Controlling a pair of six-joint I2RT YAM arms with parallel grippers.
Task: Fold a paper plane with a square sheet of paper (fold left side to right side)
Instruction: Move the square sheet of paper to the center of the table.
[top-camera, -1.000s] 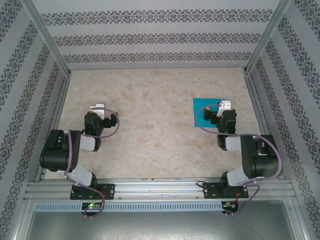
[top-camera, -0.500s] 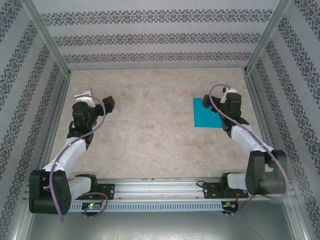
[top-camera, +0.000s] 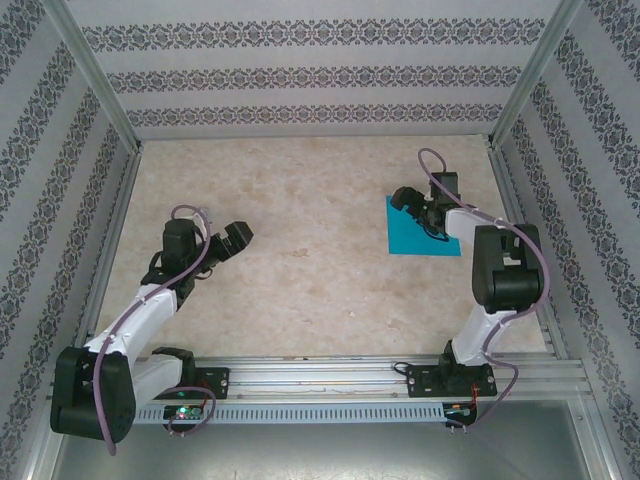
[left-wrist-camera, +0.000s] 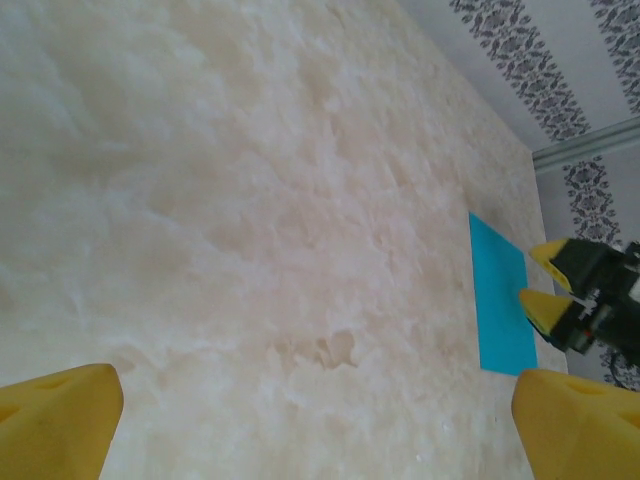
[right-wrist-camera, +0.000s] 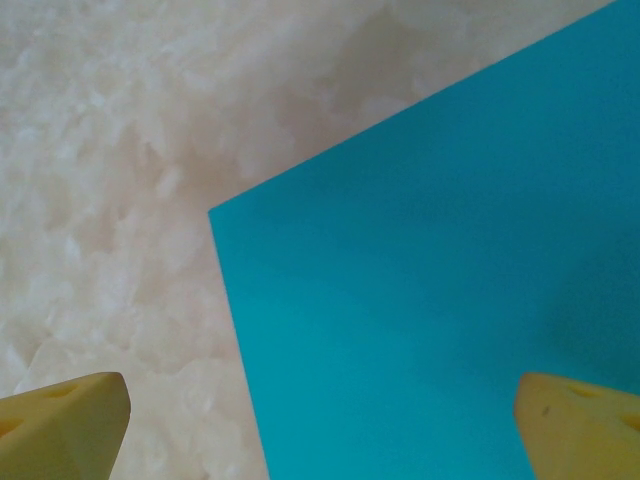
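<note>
Hovering open and empty over the far left corner of the flat, thin teal-blue square sheet of paper (top-camera: 412, 240) on the right side of the beige marbled table (top-camera: 320, 260), the right gripper (top-camera: 404, 200) seems poised to start the left-to-right fold by pinching that edge; the left gripper (top-camera: 234, 238) hangs open, well apart.

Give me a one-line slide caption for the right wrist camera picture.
Open right gripper poised above a corner of the flat teal sheet on the marbled table.

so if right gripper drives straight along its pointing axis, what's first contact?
Probably the square sheet of paper: the right gripper, jaws open, points at it near one corner, flat on the table. Height above it unclear.
</note>
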